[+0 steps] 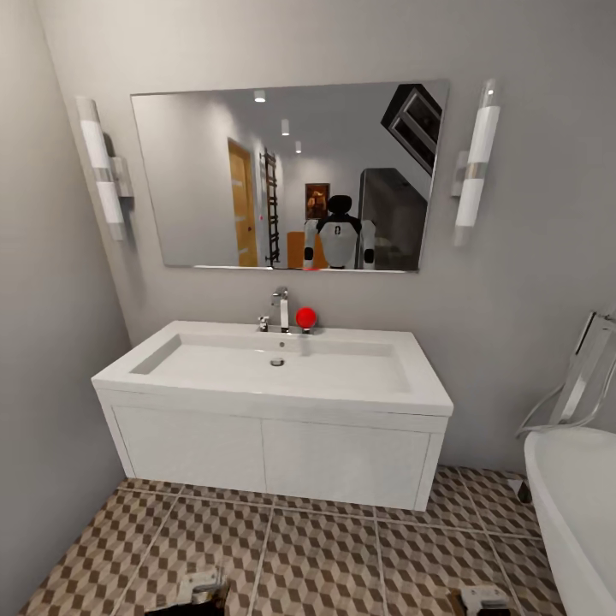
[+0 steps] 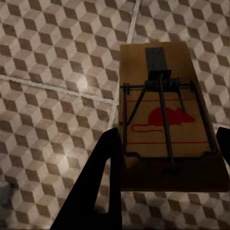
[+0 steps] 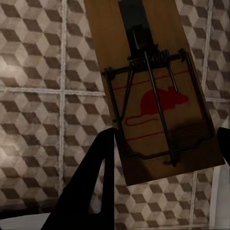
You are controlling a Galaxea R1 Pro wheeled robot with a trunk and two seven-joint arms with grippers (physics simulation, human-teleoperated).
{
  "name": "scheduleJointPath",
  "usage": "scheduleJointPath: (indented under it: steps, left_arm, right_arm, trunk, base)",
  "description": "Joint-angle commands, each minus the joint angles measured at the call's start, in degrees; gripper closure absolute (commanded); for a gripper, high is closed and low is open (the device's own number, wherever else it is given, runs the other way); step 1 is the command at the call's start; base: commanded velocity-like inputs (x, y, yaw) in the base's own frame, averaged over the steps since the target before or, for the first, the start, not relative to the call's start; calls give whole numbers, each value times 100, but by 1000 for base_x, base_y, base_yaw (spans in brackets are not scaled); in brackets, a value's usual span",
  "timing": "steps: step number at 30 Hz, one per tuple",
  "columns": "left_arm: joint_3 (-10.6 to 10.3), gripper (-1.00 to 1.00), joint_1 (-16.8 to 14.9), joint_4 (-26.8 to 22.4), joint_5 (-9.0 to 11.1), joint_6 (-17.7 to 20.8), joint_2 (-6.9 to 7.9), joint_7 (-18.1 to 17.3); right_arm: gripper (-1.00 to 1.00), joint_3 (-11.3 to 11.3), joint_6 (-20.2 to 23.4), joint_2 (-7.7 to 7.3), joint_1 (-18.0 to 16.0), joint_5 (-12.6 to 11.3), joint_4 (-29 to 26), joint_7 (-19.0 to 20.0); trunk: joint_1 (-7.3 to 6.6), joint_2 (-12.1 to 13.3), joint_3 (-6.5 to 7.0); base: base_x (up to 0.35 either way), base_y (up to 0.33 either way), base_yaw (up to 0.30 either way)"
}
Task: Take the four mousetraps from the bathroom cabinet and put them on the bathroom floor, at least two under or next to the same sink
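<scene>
Bathroom floor (image 1: 325, 556) w/ cube tiles below both pincers; sink (image 1: 274, 364) ahead. Left pincer (image 2: 165, 153) clamped on mousetrap (image 2: 167, 120); right pincer (image 3: 165, 153) clamped on 2nd mousetrap (image 3: 153, 91).

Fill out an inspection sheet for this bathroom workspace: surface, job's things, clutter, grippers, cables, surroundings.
Surface: bathroom floor, cube-pattern tiles, pale grout.
Job's things: left mousetrap between the left gripper's fingers; right mousetrap between the right gripper's fingers; sink on white vanity ahead.
Clutter: red ball beside the faucet.
Grippers: left gripper and right gripper each shut on a trap.
Cables: nothing seen.
Surroundings: mirror, wall lights, bathtub at right.
</scene>
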Motion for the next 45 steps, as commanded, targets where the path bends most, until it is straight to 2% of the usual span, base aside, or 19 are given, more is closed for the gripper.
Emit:
scheduleJointPath:
  steps: [1, 5, 10, 14, 19, 27, 45]
  left_arm:
    - [-28, 100, -5, 63, 44, -4, 1, 56]
    - [-32, 100, -11, 305, 18, -294, -9, 57]
    - [-32, 100, -12, 237, 13, -380, -24, 54]
    - [-32, 100, -12, -41, 14, -353, -89, 73]
    - [-38, 100, -12, -332, -2, -140, -307, 95]
    - [-41, 100, -12, -397, -4, 26, -373, 100]
    - [-34, 100, -12, -320, -5, 28, -336, 88]
  right_arm:
    - [100, -31, 27, 9, 0, 50, -14, -9]
    - [100, -71, -101, 31, 5, 48, 82, -62]
    - [100, -73, -426, 18, 4, 70, 264, -69]
    - [100, -73, -512, -3, 1, 104, 289, -68]
    - [100, -66, -524, -16, 0, 124, 270, -44]
    - [100, -64, -483, -29, 0, 141, 241, -18]
    - [100, -47, -471, -14, 0, 145, 239, -13]
  trunk:
    - [0, -4, -6]
    - [0, -4, -6]
    - [0, -4, -6]
    - [0, -4, -6]
    - [0, -4, -6]
    - [0, -4, -6]
    - [395, -726, -329]
  base:
    - [0, 0, 0]
    - [0, 0, 0]
    - [0, 0, 0]
    - [0, 0, 0]
    - [0, 0, 0]
    - [0, 0, 0]
    - [0, 0, 0]
